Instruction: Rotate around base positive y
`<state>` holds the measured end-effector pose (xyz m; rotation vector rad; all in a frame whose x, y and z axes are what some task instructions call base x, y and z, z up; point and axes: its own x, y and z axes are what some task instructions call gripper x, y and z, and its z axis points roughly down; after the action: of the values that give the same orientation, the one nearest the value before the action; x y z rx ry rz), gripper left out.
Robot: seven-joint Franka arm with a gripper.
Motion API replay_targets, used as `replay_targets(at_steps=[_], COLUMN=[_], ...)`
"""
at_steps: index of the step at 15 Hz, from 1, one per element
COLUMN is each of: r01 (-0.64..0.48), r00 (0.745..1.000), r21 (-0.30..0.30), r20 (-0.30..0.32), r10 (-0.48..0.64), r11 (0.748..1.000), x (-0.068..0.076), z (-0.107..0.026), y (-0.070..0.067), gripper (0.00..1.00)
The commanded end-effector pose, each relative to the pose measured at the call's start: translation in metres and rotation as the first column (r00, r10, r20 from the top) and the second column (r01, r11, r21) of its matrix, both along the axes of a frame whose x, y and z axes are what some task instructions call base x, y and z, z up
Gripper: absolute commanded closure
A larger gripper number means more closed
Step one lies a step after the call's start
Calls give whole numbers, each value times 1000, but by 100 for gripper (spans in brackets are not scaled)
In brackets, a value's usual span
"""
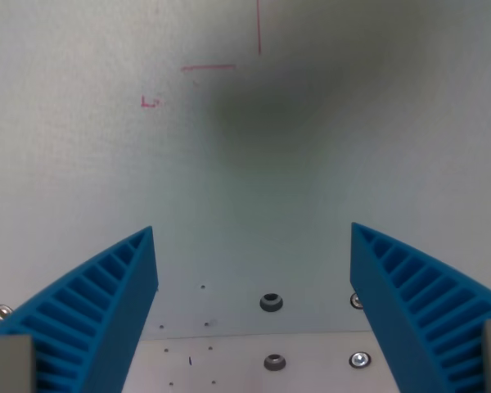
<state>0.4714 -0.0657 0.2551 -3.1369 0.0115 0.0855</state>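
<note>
Gripper: blue ribbed fingers held wide apart, nothing grasped.
Worktop: pale; red pen marks seen toward the far edge.
Screws: set near the near edge.

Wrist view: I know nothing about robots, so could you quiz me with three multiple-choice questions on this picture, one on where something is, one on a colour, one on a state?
1. Where are the red marks?
A. near the top, on the wrist view's left and middle
B. at the bottom edge
C. on a finger

2. What colour are the fingers?
A. red
B. blue
C. black

3. How does the gripper stand?
A. shut on a block
B. shut on nothing
C. open, nothing between the fingers

Answers:
1. A, since the thin red lines sit high on the pale surface.
2. B, since both ribbed fingers are bright blue.
3. C, since a wide gap shows bare surface and screws between them.
</note>
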Motion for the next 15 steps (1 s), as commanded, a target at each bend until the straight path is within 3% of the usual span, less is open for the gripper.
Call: replay_targets(at_steps=[1, 15], r01=[-1, 0], r00=[986, 946], r21=[-5, -5], r20=[-165, -323], r10=[0, -2], r11=[1000, 1000], x=[7, 7], z=[6, 6], y=[-1, -1], gripper=[0, 0])
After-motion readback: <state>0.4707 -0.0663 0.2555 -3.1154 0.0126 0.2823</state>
